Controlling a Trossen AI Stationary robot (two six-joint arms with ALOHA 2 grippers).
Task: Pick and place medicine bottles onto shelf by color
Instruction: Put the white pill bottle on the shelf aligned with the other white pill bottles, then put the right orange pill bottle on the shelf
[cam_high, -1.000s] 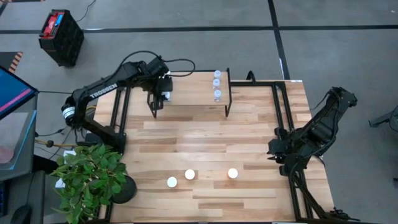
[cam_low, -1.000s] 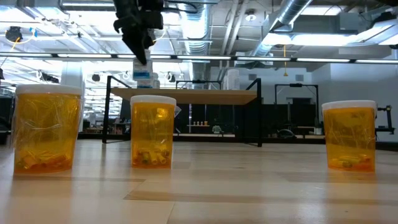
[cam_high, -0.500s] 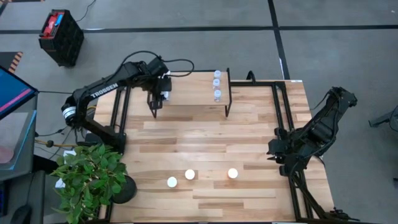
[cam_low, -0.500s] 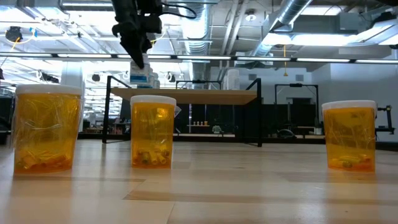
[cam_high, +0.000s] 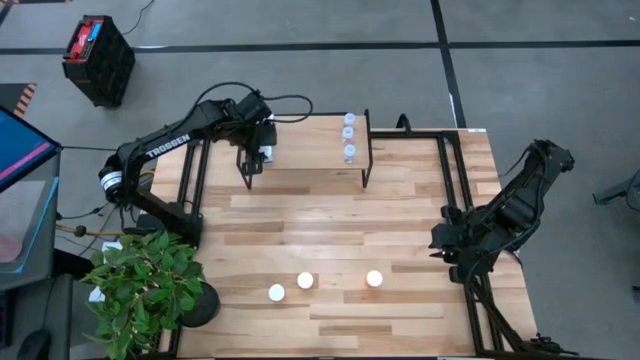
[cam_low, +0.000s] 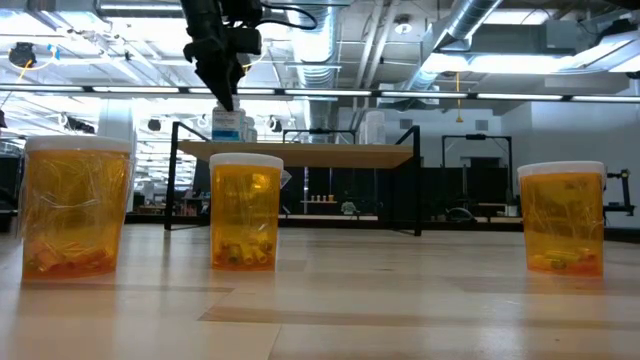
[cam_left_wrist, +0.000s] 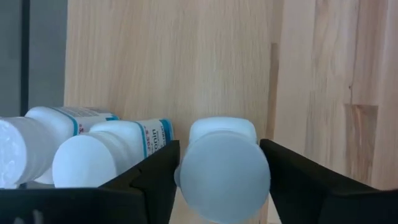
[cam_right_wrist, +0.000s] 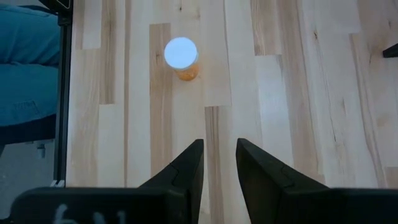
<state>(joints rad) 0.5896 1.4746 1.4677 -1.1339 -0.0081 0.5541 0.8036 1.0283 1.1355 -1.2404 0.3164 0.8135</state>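
My left gripper (cam_high: 262, 155) is over the left end of the shelf (cam_high: 310, 150), opening around a white bottle (cam_left_wrist: 224, 171). Two more white bottles (cam_left_wrist: 87, 162) stand on the shelf right beside it. Three white bottles (cam_high: 349, 135) stand in a row at the shelf's right end. Three orange bottles with white caps (cam_high: 305, 281) stand on the table near its near edge; in the low view (cam_low: 245, 210) they are close to the camera. My right gripper (cam_right_wrist: 219, 155) is open and empty at the table's right side, with one orange bottle (cam_right_wrist: 181, 56) ahead of it. My left gripper is letting go of the white bottle between its two fingers (cam_left_wrist: 155, 177), one on each side just below the cap (cam_left_wrist: 225, 174). The fingers come from above, pointing down. The bottle is upright, its bottom level with the shelf top (cam_low: 228, 125); I cannot tell whether it rests there.
The shelf stands on thin black legs (cam_low: 178, 175) at the table's far side. A potted plant (cam_high: 145, 290) sits at the near left corner. The middle of the shelf board (cam_high: 305, 135) and the table between shelf and orange bottles are bare wood.
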